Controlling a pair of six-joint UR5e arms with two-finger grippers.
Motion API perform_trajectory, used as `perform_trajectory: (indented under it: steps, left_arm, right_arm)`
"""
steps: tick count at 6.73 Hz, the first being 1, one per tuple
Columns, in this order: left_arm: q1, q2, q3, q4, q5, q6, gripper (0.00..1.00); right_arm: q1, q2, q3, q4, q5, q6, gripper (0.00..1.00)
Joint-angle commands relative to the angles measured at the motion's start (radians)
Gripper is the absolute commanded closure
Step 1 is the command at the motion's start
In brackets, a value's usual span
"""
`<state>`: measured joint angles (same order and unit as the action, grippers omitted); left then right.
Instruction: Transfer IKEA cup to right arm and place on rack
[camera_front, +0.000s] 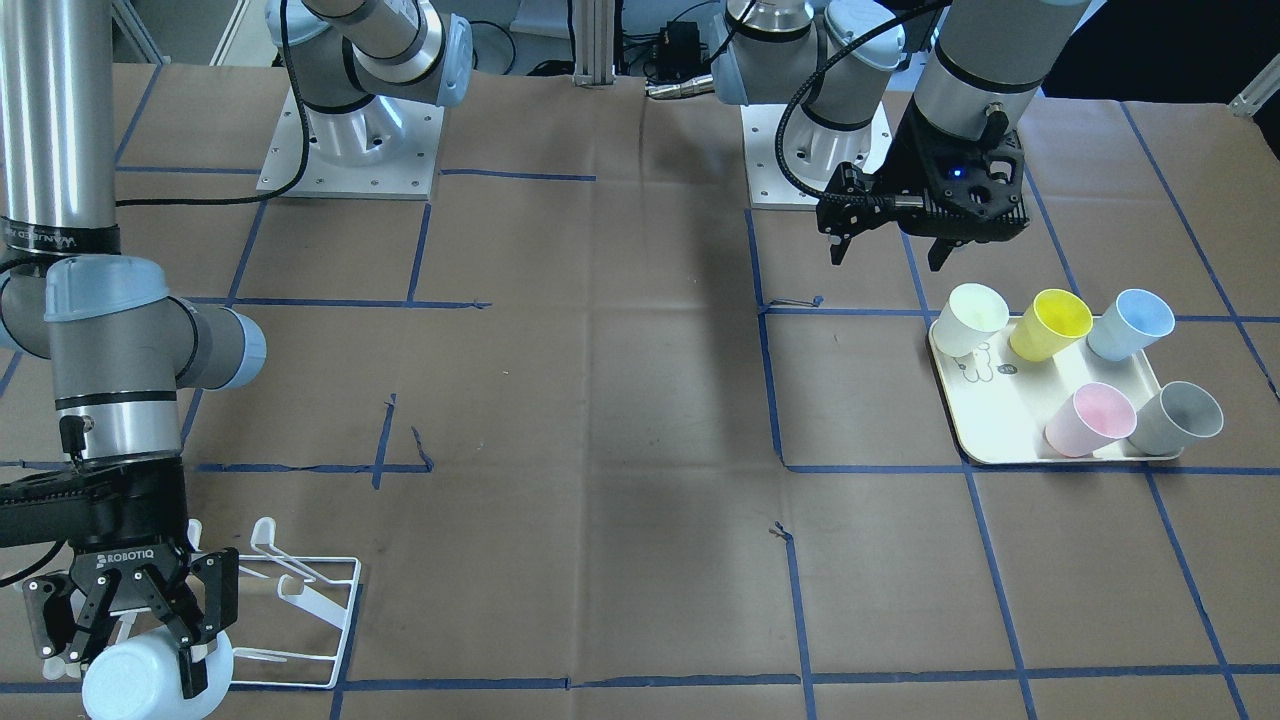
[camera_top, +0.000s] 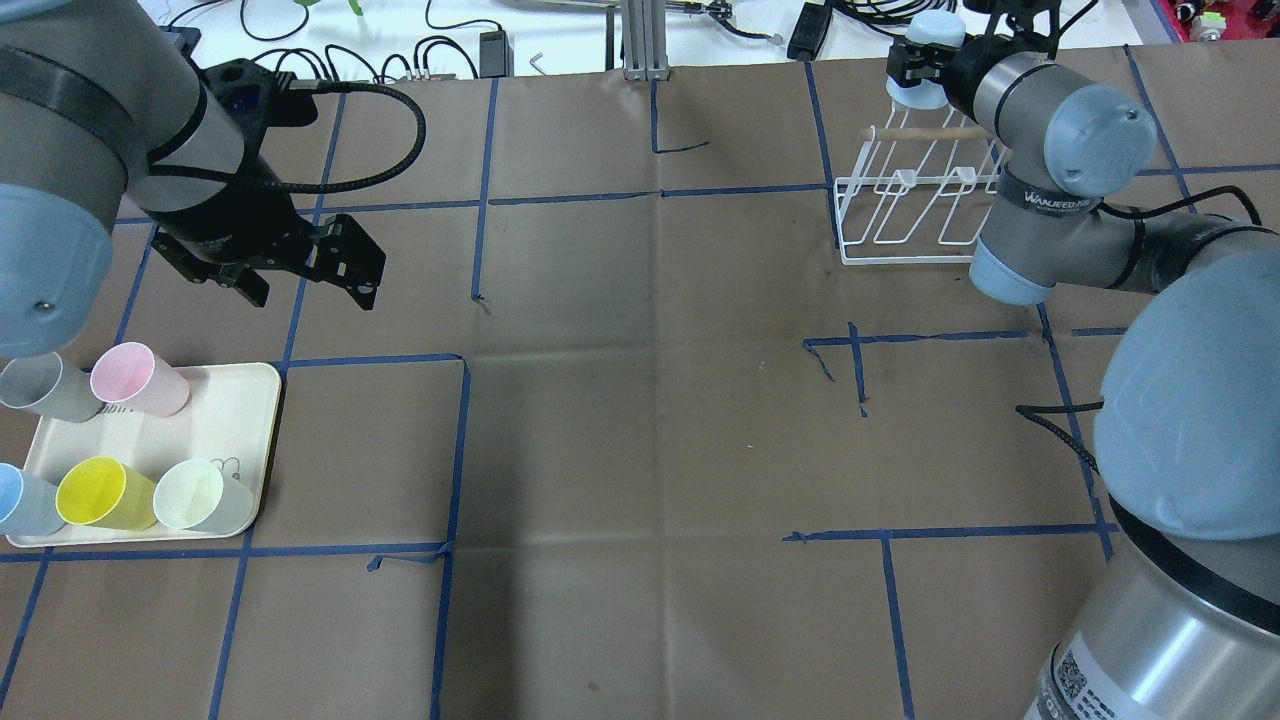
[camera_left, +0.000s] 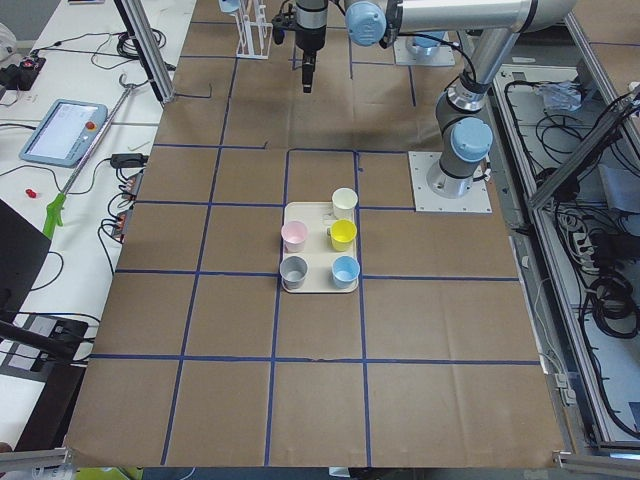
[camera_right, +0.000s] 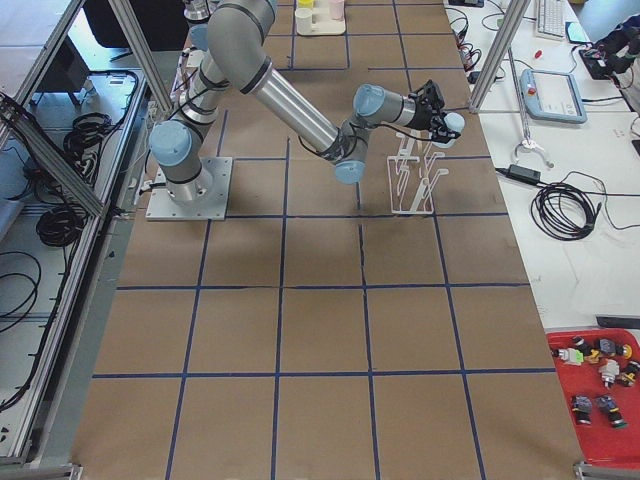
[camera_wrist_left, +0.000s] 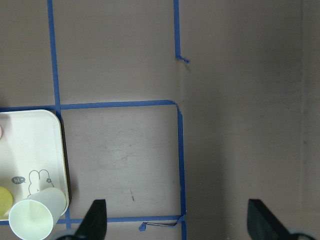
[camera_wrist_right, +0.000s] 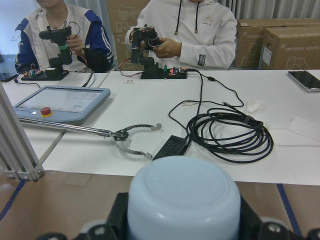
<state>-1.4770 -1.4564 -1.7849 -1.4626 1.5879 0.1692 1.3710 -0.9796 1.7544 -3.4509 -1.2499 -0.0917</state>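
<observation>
My right gripper is shut on a pale blue cup and holds it over the far end of the white wire rack, just beyond its wooden dowel. The front-facing view shows the same cup between the fingers, beside the rack. In the right wrist view the cup's base fills the bottom between the jaws. I cannot tell whether the cup touches a prong. My left gripper is open and empty above the table, behind the cream tray; its fingertips stand wide apart.
The tray holds several upright cups: white, yellow, blue, pink and grey. Blue tape lines grid the brown table. The two arm bases stand at the robot's side.
</observation>
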Motion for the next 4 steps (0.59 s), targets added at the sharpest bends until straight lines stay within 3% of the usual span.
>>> perform_trajectory:
  steps: [1,4]
  left_arm:
    - [0.143,0.071,-0.136,0.002,0.0,0.131,0.01]
    - [0.366,0.154,-0.305,0.066,0.004,0.338,0.01]
  right_arm:
    - [0.031,0.004,0.004,-0.002,-0.003,0.006,0.74]
    - [0.045,0.005,0.008,0.001,-0.003,0.004,0.73]
